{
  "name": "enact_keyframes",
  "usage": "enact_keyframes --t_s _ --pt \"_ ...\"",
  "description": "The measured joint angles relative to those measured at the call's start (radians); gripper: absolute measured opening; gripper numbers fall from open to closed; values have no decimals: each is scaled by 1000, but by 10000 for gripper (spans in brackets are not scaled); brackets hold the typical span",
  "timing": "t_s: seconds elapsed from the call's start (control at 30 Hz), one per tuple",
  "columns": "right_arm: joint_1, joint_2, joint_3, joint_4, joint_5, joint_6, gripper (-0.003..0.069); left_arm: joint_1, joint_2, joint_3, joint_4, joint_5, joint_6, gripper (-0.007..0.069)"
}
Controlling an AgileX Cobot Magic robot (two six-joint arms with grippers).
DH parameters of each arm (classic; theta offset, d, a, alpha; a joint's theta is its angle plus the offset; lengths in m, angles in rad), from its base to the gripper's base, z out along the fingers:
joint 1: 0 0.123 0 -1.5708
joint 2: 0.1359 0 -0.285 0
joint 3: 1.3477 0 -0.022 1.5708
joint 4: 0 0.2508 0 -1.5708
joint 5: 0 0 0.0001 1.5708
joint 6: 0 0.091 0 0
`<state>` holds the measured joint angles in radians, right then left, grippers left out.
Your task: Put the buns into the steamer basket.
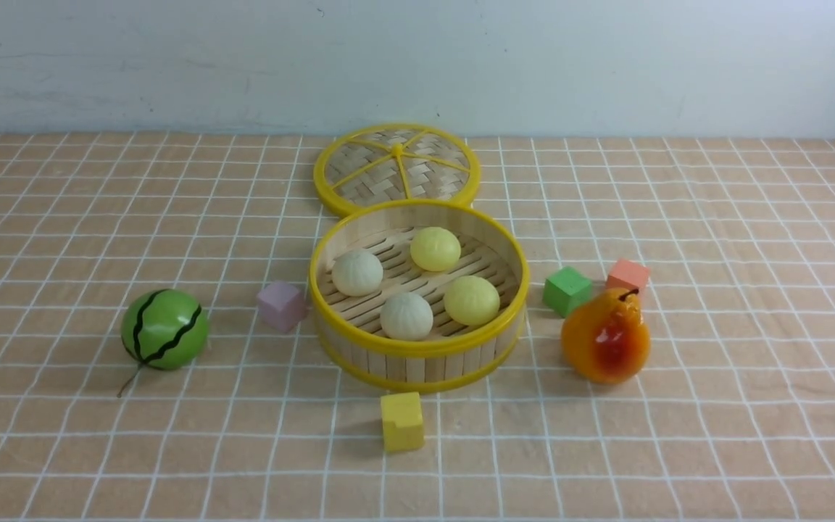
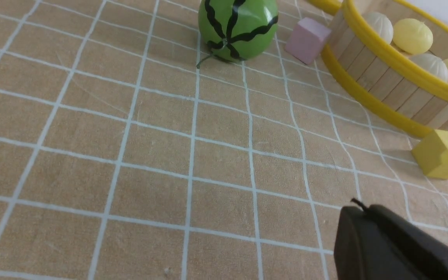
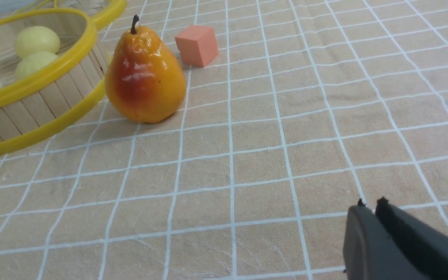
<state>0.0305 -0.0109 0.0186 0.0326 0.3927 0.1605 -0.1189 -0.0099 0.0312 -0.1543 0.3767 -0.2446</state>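
The steamer basket (image 1: 417,351) stands mid-table, round, bamboo-slatted with yellow rims. Inside it lie two off-white buns (image 1: 357,272) (image 1: 406,316) and two pale yellow buns (image 1: 435,249) (image 1: 471,300). The basket also shows in the left wrist view (image 2: 379,83) and the right wrist view (image 3: 33,112), with buns visible inside. Neither arm shows in the front view. My left gripper (image 2: 364,208) is shut and empty, low over the cloth, well short of the basket. My right gripper (image 3: 370,204) is shut and empty, over the cloth to the right of the pear.
A flat woven lid (image 1: 396,168) lies behind the basket. A green striped watermelon toy (image 1: 164,329) and a pink cube (image 1: 281,306) sit to its left. A yellow cube (image 1: 401,421) is in front. A green cube (image 1: 567,291), orange cube (image 1: 628,276) and pear (image 1: 606,341) are on the right.
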Motion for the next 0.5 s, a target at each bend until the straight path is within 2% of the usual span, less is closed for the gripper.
enact_keyframes --t_s 0.5 --pt "0 0 0 0 0 0 59 0 0 0 0 0 0 -13"
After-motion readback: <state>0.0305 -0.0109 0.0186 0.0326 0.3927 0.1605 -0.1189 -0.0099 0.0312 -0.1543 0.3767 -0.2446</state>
